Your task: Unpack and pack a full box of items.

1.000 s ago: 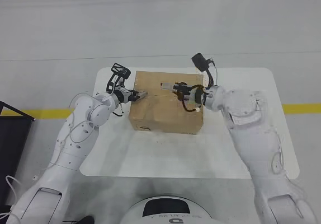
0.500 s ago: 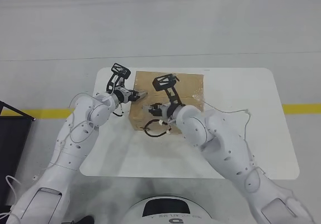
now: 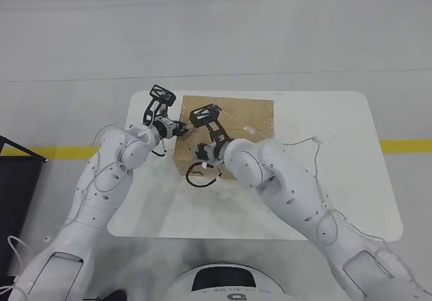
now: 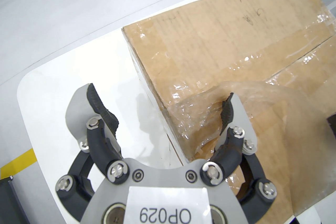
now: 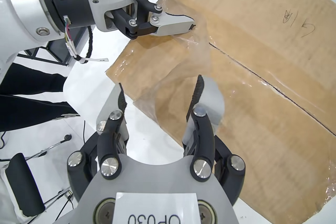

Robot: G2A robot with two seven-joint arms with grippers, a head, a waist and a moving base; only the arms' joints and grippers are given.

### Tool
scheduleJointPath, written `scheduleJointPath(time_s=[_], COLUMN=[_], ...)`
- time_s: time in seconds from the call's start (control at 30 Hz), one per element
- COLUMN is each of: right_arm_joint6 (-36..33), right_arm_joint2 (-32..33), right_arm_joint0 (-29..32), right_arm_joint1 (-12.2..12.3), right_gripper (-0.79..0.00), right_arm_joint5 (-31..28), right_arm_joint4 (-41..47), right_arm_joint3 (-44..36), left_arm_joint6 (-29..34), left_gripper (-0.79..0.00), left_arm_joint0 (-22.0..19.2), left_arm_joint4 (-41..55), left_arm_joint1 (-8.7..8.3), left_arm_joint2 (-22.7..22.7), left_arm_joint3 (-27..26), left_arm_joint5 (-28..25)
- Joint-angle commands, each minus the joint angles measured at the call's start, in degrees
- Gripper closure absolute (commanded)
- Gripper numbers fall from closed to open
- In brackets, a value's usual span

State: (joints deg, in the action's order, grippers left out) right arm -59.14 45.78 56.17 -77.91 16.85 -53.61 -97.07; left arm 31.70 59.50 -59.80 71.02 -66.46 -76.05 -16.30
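We see the taped cardboard box (image 3: 250,113) on the far side of the white worktop (image 3: 336,180), left of centre. Left end effector (image 4: 160,93) is released and straddles the box's left edge, one finger on the lifted clear tape (image 5: 183,59). Right end effector (image 5: 160,82) is also released, over the near-left corner, with loose tape between its fingers.

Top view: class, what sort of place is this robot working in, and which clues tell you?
Probably a robotics lab or warehouse-style test floor: a bare grey floor with a painted yellow line, and a lone white table bearing one taped cardboard box.
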Motion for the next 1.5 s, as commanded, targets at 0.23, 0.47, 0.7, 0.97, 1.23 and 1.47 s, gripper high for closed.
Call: scheduleJointPath(time_s=[0.23,0.47,0.7,0.97,1.23,1.47], right_arm_joint6=[0.11,1.17,0.86,0.98,2.95,6.46], right_arm_joint2=[0.79,5.76,6.91,11.06,15.77,20.94], right_arm_joint0=[-0.73,1.66,2.36,-2.13,-1.70,4.84], right_arm_joint1=[-0.73,0.09,0.13,-0.30,-0.34,-0.29], right_gripper=[0.000,0.000,-0.785,-0.785,-0.785,-0.785], right_arm_joint5=[2.09,5.24,8.88,11.94,13.92,8.06], right_arm_joint4=[1.91,-0.67,-3.99,-3.78,-0.59,13.79], right_arm_joint3=[1.08,-3.91,-5.40,-0.37,-1.15,-5.31], left_arm_joint6=[0.00,0.00,0.00,0.00,0.00,0.00], left_gripper=[-0.785,-0.785,-0.785,-0.785,-0.785,-0.785], left_arm_joint0=[0.00,0.00,0.00,0.00,0.00,0.00], left_arm_joint4=[0.00,0.00,0.00,0.00,0.00,0.00], left_arm_joint1=[0.00,0.00,0.00,0.00,0.00,0.00], left_arm_joint2=[0.00,0.00,0.00,0.00,0.00,0.00], left_arm_joint3=[0.00,0.00,0.00,0.00,0.00,0.00], left_arm_joint5=[0.00,0.00,0.00,0.00,0.00,0.00])
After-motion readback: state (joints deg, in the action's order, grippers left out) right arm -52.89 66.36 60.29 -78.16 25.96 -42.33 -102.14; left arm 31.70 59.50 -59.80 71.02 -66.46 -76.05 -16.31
